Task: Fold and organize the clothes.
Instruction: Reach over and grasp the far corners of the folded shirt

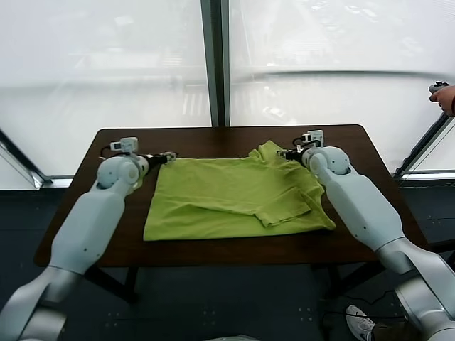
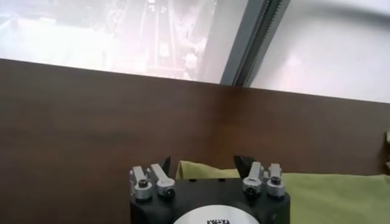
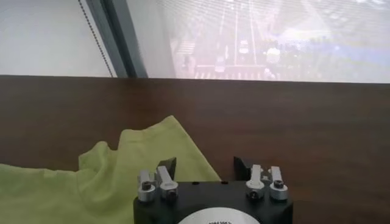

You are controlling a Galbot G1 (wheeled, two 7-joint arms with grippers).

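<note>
My left gripper [image 2: 201,165] has its jaws apart over the far-left corner of the lime-green T-shirt [image 1: 234,199], the cloth edge lying between the fingertips but not pinched; if I close from here I judge I may catch only a thin lip of fabric, or nothing, and the corner would slip as I lift. My right gripper [image 3: 205,164] is likewise spread, at the far-right corner by the bunched sleeve at about 1 o'clock on the table [image 1: 213,138]; the crumpled folds there could let me grab two layers at once and drag the shirt crooked. The shirt lies mostly flat in the table's middle, one sleeve folded inward toward 4 o'clock. Both arms reach forward, forearms angled inward, wrists low near the far edge.
</note>
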